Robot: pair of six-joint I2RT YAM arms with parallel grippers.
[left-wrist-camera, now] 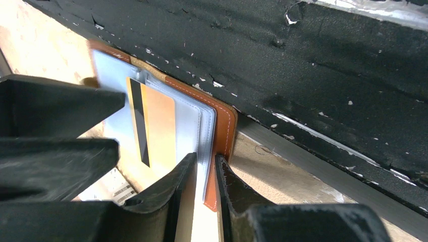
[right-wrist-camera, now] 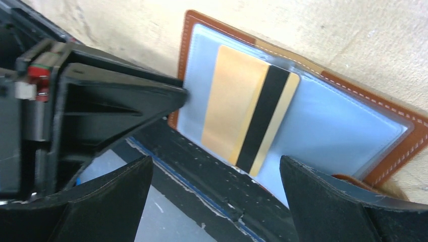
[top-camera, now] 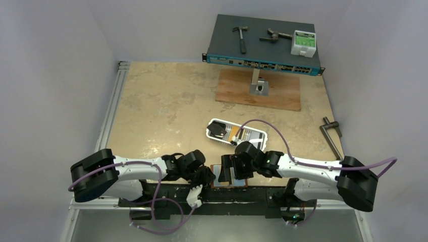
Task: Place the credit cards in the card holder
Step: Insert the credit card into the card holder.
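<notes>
The table [top-camera: 166,111] is the largest thing. At its near edge lies the card holder [right-wrist-camera: 363,93], which I take as the reference for all places. It is open and pressed along the black rail [left-wrist-camera: 313,65], with the brown leather underneath and the clear sleeves [right-wrist-camera: 333,126] facing up.

Far behind the card holder, at the back, stands a network switch [top-camera: 262,43]. A wooden board [top-camera: 237,91] lies between that switch and the card holder. The white tray [top-camera: 208,132] sits just behind the card holder; it has a black item and some smaller things inside, too small to name.

The two grippers meet the card holder from opposite sides. The left gripper [left-wrist-camera: 206,169] is clenched on the card holder's edge, with the leather cover and the sleeves pinched between its two fingers [left-wrist-camera: 171,196]. The right gripper [right-wrist-camera: 216,160] hangs above the card holder with its fingers [right-wrist-camera: 323,196] spread wide, grasping nothing.

The orange-yellow card [right-wrist-camera: 232,111], with a black stripe across it, lies on the sleeves in the middle of the card holder. One short end seems to be under a sleeve, but whether it is truly in a pocket I cannot tell.
</notes>
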